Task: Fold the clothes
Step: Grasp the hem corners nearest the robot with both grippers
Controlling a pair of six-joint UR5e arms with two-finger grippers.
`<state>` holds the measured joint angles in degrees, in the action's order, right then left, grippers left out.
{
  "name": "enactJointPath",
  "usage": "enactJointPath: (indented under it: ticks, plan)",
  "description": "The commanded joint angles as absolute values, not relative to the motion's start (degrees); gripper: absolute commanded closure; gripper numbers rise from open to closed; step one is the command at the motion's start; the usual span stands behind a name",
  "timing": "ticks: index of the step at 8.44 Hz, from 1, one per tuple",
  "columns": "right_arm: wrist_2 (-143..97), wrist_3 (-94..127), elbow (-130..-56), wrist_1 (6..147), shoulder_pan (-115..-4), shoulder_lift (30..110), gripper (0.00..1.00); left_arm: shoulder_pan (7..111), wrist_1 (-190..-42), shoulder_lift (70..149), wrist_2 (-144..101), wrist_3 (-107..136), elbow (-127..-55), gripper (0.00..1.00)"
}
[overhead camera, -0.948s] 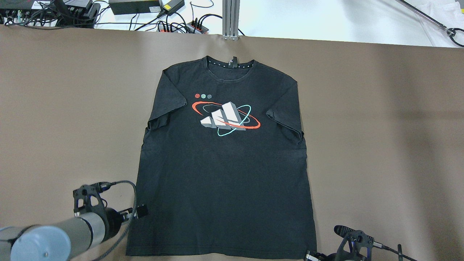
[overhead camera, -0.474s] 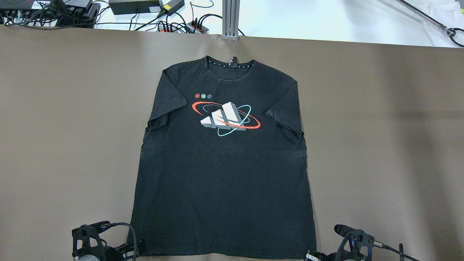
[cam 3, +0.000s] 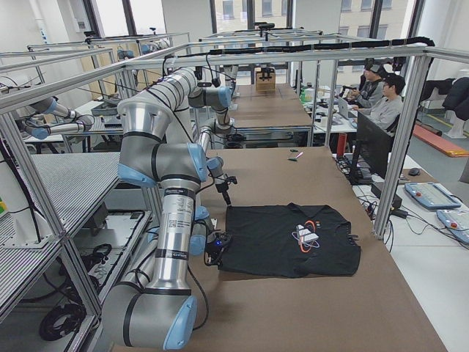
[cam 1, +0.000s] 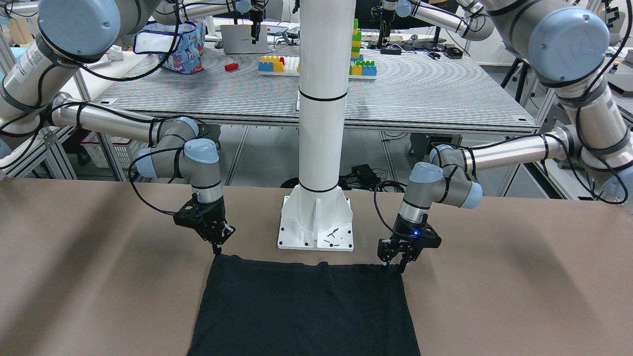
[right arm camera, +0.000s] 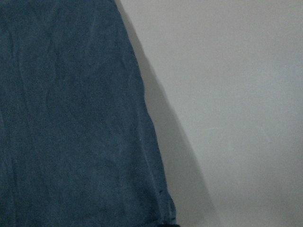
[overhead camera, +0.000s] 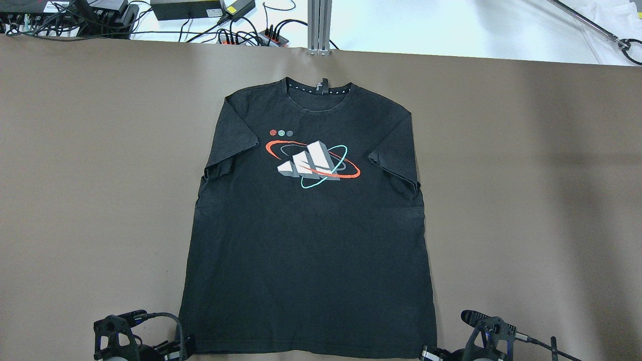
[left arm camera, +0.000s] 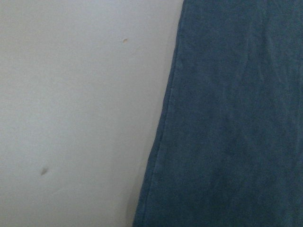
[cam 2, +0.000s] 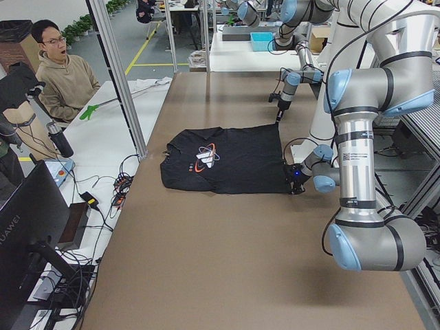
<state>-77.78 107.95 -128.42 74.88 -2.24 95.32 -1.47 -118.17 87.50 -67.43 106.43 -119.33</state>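
A black T-shirt (overhead camera: 306, 240) with a red, white and teal chest print lies flat on the brown table, collar far from me and hem at my edge. It also shows in the front view (cam 1: 304, 306). My left gripper (cam 1: 395, 267) points down at the hem's left corner, its fingers apart and open. My right gripper (cam 1: 216, 248) points down on the hem's right corner, its fingers together on the cloth. The left wrist view (left arm camera: 227, 118) and the right wrist view (right arm camera: 71, 118) each show a flat side edge of the shirt.
The white pillar's base (cam 1: 316, 227) stands just behind the hem, between the two grippers. Cables and power bricks (overhead camera: 200, 15) lie past the table's far edge. A patterned blue bag (cam 1: 180, 44) and toy bricks sit on the bench behind me. People sit beyond the table's ends.
My left arm has drawn back along the shirt's left side to the hem corner at the near edge. The right arm and the shirt have not moved.
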Motion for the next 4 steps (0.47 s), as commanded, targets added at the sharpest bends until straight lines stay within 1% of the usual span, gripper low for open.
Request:
enactJointPath:
  ticks: [1, 2, 3, 4]
  plan:
    - [-77.87, 107.49, -128.32, 74.88, -2.29, 95.1, 1.0, -1.67, -118.04, 87.28, -67.41, 107.83, -119.27, 0.6]
    - [-77.87, 106.27, -128.23, 74.88, -2.37, 94.92, 1.0, -1.67, -118.04, 87.36, -67.5, 108.36, -119.35, 0.91]
    - [-77.78, 106.17, -128.23, 74.88, -2.37, 94.92, 1.0, -1.58, -118.04, 87.36, -67.5, 108.54, -119.36, 1.0]
    - [-77.78, 106.17, -128.41, 74.88, -2.46, 94.83, 1.0, -1.58, -118.04, 87.28, -67.67, 108.54, -119.36, 1.0]
